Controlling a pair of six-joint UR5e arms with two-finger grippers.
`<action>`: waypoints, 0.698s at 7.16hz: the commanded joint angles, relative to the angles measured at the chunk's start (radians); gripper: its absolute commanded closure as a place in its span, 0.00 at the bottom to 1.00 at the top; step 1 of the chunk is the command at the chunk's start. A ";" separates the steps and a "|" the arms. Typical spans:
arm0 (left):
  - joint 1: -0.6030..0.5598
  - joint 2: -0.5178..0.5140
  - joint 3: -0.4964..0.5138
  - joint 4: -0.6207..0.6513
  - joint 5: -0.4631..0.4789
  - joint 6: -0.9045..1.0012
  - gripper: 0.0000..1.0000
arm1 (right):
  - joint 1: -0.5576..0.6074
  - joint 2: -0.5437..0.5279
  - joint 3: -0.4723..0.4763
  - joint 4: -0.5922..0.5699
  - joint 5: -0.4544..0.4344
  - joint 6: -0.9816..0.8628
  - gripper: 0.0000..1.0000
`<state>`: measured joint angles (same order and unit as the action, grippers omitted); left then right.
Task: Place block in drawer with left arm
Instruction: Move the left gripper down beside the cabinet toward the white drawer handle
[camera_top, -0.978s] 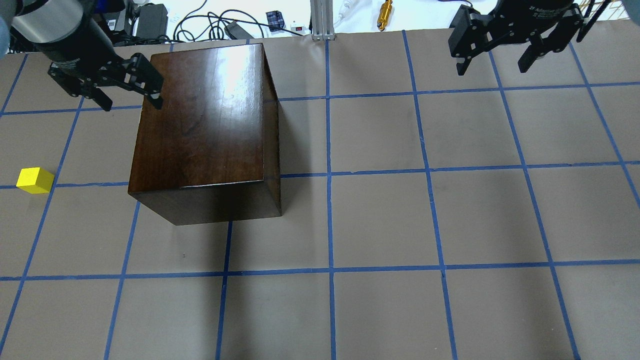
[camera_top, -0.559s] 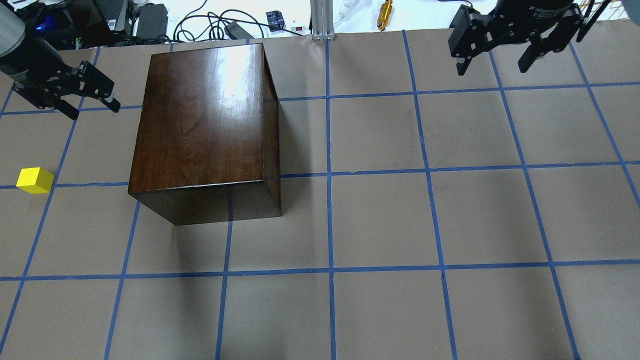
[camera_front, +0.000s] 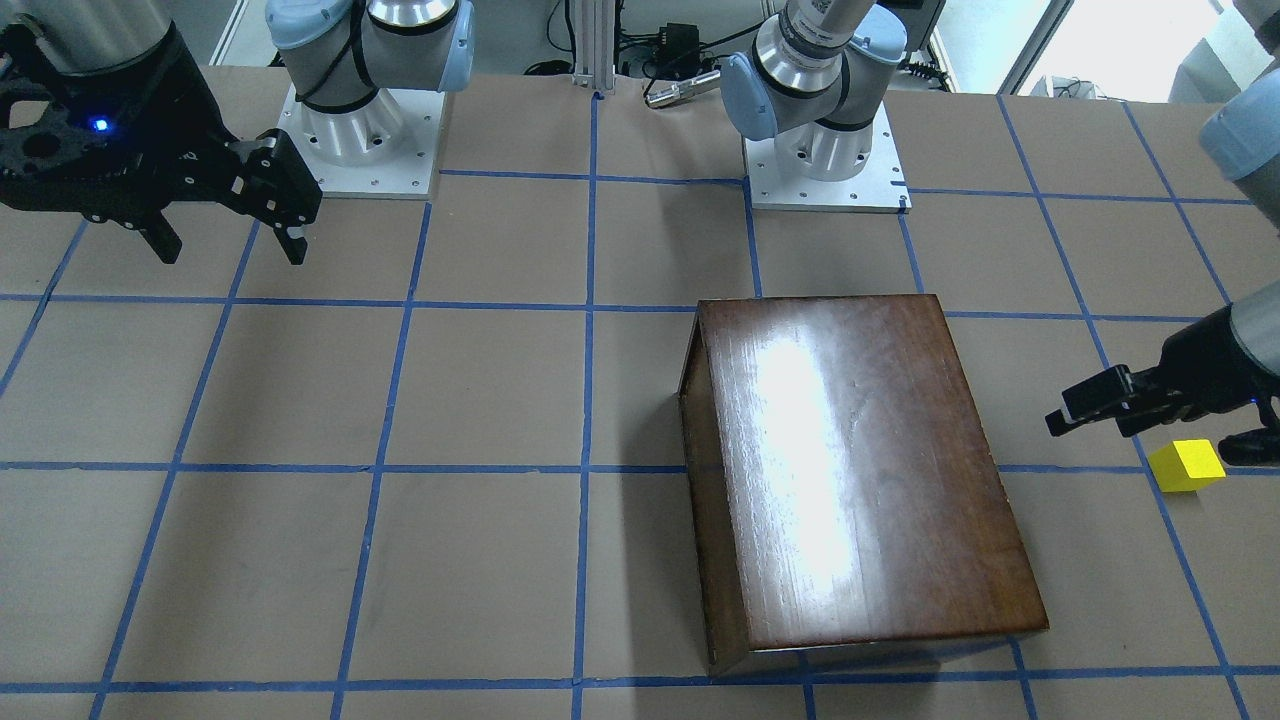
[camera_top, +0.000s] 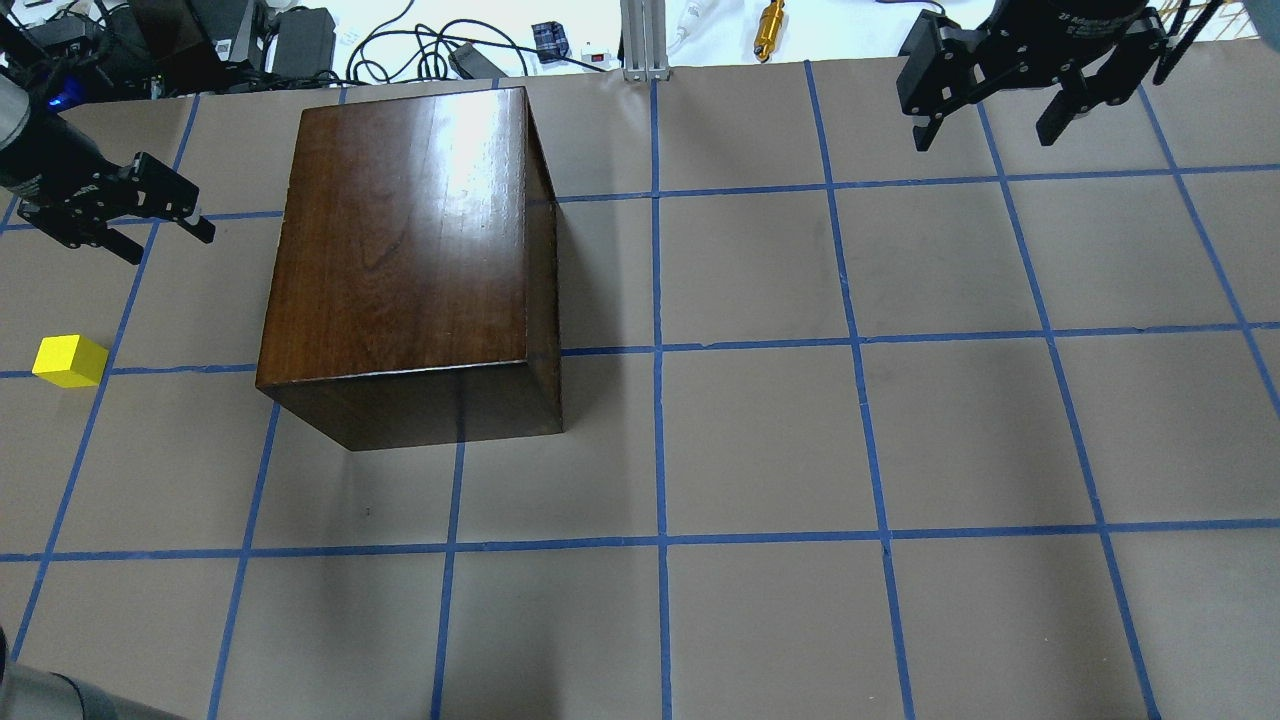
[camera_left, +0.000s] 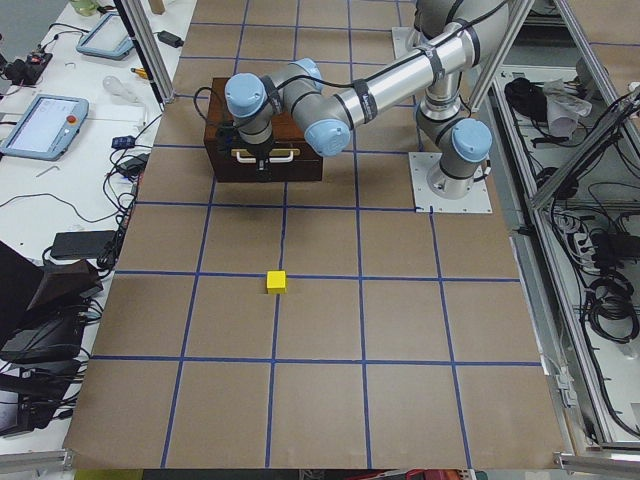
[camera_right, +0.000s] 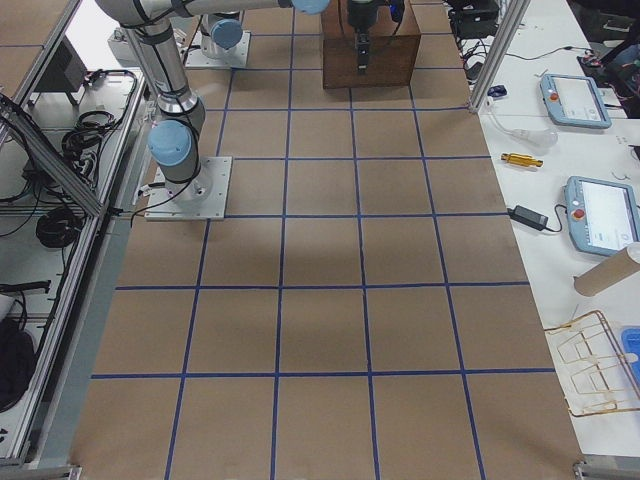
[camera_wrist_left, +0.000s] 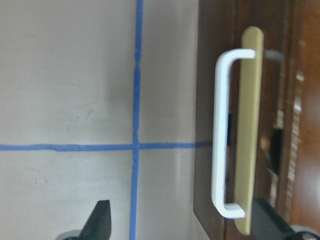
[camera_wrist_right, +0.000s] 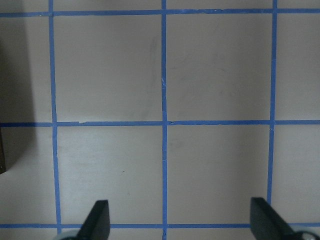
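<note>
The yellow block (camera_top: 68, 360) sits on the table to the left of the dark wooden box (camera_top: 400, 250); it also shows in the front view (camera_front: 1187, 465). The drawer is closed; its dark front with a metal pull (camera_wrist_left: 222, 135) fills the right of the left wrist view. My left gripper (camera_top: 168, 245) is open and empty, off the box's left side, beyond the block. In the wrist view its fingertips (camera_wrist_left: 102, 217) frame the pull's lower end without touching it. My right gripper (camera_top: 985, 135) is open and empty at the far right.
The table is brown paper with a blue tape grid (camera_top: 658, 345). Cables and small devices (camera_top: 440, 45) lie beyond the far edge. The arm bases (camera_front: 825, 150) stand at the robot's side. Only bare table shows under the right gripper (camera_wrist_right: 180, 220).
My left gripper has moved left, from over the box's far left corner to a spot off its left side. The block, box and right gripper have not moved.
</note>
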<state>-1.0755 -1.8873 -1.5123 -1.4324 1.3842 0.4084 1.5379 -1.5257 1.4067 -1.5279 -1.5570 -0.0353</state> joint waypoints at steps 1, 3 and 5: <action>-0.038 -0.045 -0.006 0.032 0.001 -0.054 0.00 | 0.001 -0.001 0.000 0.000 0.000 0.000 0.00; -0.058 -0.047 -0.037 0.038 0.004 -0.046 0.00 | 0.001 -0.001 0.000 0.000 0.000 0.000 0.00; -0.057 -0.052 -0.074 0.110 0.003 -0.007 0.00 | 0.001 -0.001 0.000 0.000 0.002 0.000 0.00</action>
<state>-1.1313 -1.9344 -1.5676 -1.3514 1.3871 0.3898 1.5386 -1.5263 1.4067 -1.5278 -1.5567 -0.0353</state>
